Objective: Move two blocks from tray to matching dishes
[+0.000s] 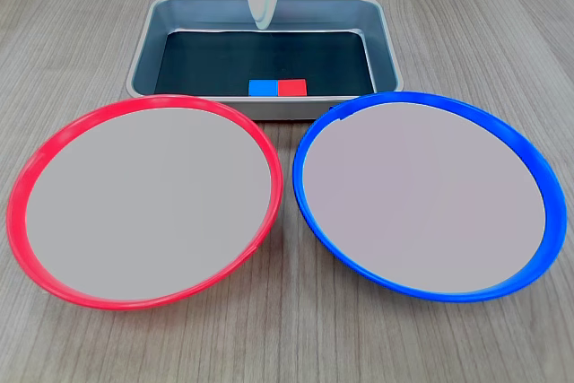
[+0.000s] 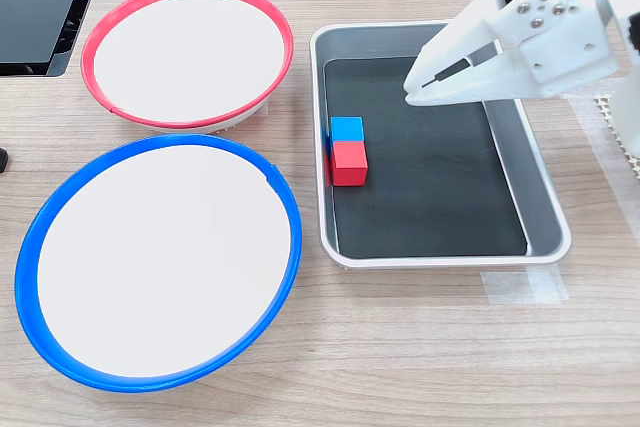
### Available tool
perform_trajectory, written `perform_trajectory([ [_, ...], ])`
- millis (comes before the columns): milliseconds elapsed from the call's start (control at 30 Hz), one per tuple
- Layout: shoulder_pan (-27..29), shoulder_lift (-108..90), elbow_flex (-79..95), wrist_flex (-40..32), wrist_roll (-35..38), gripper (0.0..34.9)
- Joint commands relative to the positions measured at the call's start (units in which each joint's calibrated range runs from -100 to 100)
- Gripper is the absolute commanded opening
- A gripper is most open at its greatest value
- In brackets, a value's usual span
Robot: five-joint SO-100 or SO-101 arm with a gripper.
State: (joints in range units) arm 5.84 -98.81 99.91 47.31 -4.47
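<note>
Blocks sat touching at the tray's (image 2: pixel 548 209) dish-side wall, blue block (image 2: pixel 347 129) beside red block (image 2: pixel 349 163). Fingers (image 2: pixel 412 89) hung nearly closed, empty, above the tray floor. Best approach, I judged: open wide, straddle one cube only.

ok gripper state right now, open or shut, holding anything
Gripper: jaws almost together, nothing between them, above the tray. Both blocks, blue and red, lie on the tray floor.
</note>
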Motion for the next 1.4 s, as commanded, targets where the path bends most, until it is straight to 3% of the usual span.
perform_trajectory([
  [0, 0.0, -0.2, 0.1, 0.2, -0.2, 0.3],
  [267, 0.0, -0.2, 0.1, 0.2, -0.2, 0.3],
  [300, 0.0, -0.2, 0.1, 0.2, -0.2, 2.2],
  [367, 0.0, -0.2, 0.1, 0.2, -0.2, 0.4],
  [567, -1.2, 5.1, -3.8, 1.8, -1.0, 0.2],
  [900, -1.7, 55.4, -44.9, 5.7, 15.2, 0.2],
  [1000, -1.9, 69.0, -53.0, 3.7, 18.0, 0.2],
  [1200, -4.5, 83.4, -56.8, -4.3, 22.9, 0.2],
  [1367, -7.1, 85.6, -57.4, -4.3, 26.5, 0.1],
])
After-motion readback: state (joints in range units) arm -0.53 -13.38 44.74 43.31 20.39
